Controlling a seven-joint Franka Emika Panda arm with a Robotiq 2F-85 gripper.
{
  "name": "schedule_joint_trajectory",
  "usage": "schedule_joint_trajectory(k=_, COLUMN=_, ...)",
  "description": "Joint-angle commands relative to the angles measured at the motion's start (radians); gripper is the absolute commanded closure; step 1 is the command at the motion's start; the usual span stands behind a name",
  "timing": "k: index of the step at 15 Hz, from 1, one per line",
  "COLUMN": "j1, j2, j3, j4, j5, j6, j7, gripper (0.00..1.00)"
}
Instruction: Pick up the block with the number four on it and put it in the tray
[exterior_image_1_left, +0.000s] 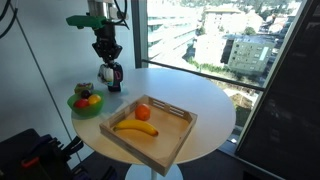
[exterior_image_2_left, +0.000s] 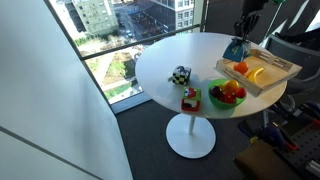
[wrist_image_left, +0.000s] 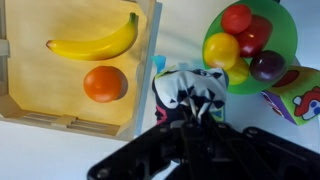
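Note:
The block (wrist_image_left: 188, 88), a small black cube with white panels, sits between my gripper's (wrist_image_left: 190, 110) fingers in the wrist view. The gripper is shut on it. In both exterior views the gripper (exterior_image_1_left: 110, 70) (exterior_image_2_left: 240, 40) holds the block (exterior_image_1_left: 114, 78) (exterior_image_2_left: 235, 50) well above the table, between the tray and the green bowl. The light-wood tray (exterior_image_1_left: 172, 140) (exterior_image_2_left: 282, 70) (wrist_image_left: 30, 100) holds a banana (wrist_image_left: 95, 42) and an orange (wrist_image_left: 105, 84). The block is just outside the tray's rim.
A green bowl (exterior_image_1_left: 80, 105) (exterior_image_2_left: 216, 98) (wrist_image_left: 285, 25) of fruit stands close beside the block. A red-and-white cube (exterior_image_2_left: 190, 99) (wrist_image_left: 297, 95) lies next to the bowl. Another dark-and-white cube (exterior_image_2_left: 180, 75) lies further out on the round white table (exterior_image_2_left: 170, 50). Windows border the table.

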Motion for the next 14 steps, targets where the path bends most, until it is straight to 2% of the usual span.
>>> schedule_joint_trajectory(k=1, j1=-0.008, j2=-0.057, j3=0.002, j4=-0.048, j5=-0.007, j6=0.032, j7=0.032, gripper=0.95)
schedule_joint_trajectory(k=2, j1=-0.007, j2=-0.058, j3=0.002, j4=-0.051, j5=-0.002, j6=0.037, j7=0.029, gripper=0.95)
schedule_joint_trajectory(k=3, j1=-0.003, j2=-0.024, j3=0.003, j4=-0.02, j5=0.0, j6=0.013, j7=0.008, gripper=0.89)
schedule_joint_trajectory(k=13, j1=-0.003, j2=-0.032, j3=0.003, j4=-0.031, j5=0.0, j6=0.022, j7=0.011, gripper=0.89)
schedule_joint_trajectory(k=14, j1=-0.004, j2=-0.036, j3=0.002, j4=-0.029, j5=-0.001, j6=0.021, j7=0.012, gripper=0.95)
